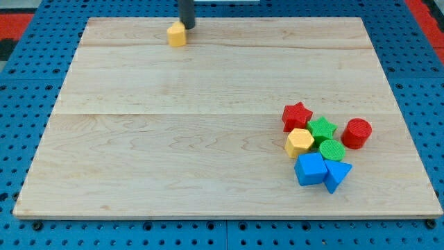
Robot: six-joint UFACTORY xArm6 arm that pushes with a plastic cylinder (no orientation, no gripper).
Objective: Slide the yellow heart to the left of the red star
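Your yellow heart (177,34) sits near the top edge of the board (173,139), far up and to the view's left of the red star (297,116), which I take as the landmark. Around the star: the yellow hexagon (299,142) touches it from just below, the green star (322,128) is just to its right, the red cylinder (357,132) farther right, the green cylinder (332,149) below and right, and the blue cube (311,169) and blue triangle (337,173) lowest of the cluster. Judge the heart as a small, light, rigid block that will slide easily on smooth wood but may spin or slip off to one side if pushed off-centre; there is nothing to grip, so press squarely on its flat face opposite the direction you want it to travel. You have no jaws to open or close and you hold nothing: the rod comes down from the view's top, and my tip (187,27) stands touching or just beside the heart's upper right corner, on the side away from the star's row. The space to the star's left is free, so a long diagonal push down and rightward looks needed, stopping short of the star.
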